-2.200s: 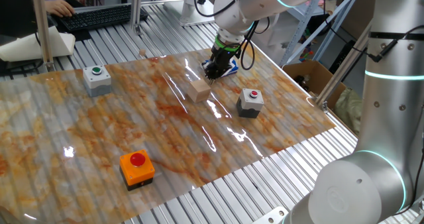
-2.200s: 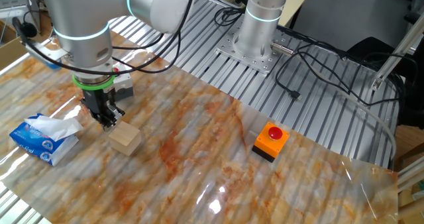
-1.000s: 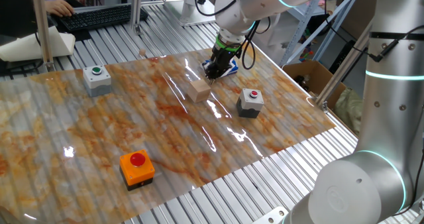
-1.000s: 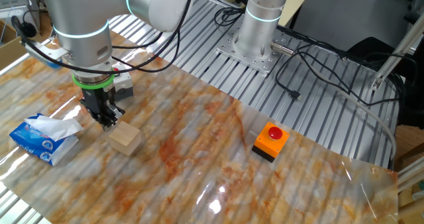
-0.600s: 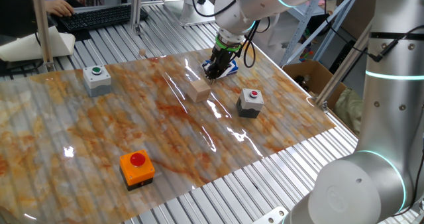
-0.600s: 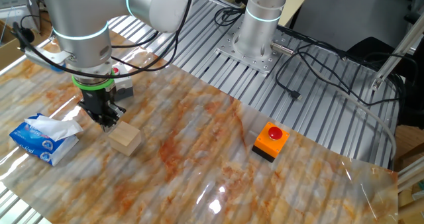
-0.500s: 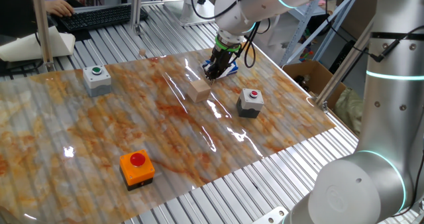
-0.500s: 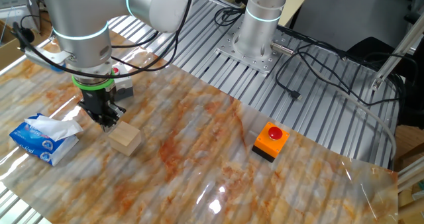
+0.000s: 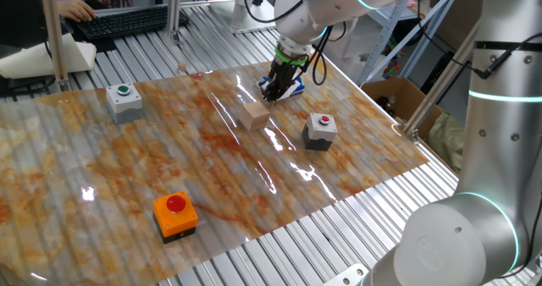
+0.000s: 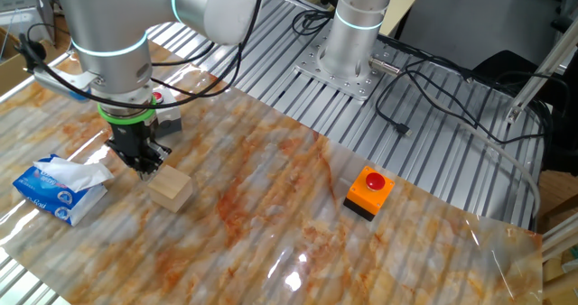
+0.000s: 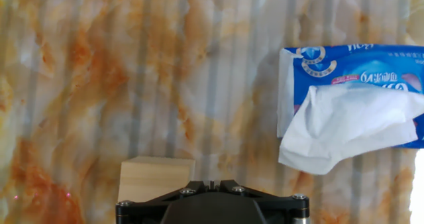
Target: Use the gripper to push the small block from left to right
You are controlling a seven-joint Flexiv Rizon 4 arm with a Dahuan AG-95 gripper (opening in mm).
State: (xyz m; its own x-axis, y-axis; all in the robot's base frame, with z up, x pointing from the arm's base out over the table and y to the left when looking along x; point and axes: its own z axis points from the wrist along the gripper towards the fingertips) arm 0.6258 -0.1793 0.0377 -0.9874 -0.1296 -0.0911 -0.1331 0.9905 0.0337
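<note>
Tool sits just beside the small block, gripping nothing; finger spacing can't be made out. Risk: off-centre contact could rotate the block so it slips aside on the worktop.

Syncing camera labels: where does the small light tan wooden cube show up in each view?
One fixed view: small light tan wooden cube upper centre of the marbled sheet, just below-left of the black pincer.
The other fixed view: cube left of centre, just below-right of the pincer.
Hand view: cube at the bottom edge, left of centre.
Shared landmark: the blue tissue pack.
</note>
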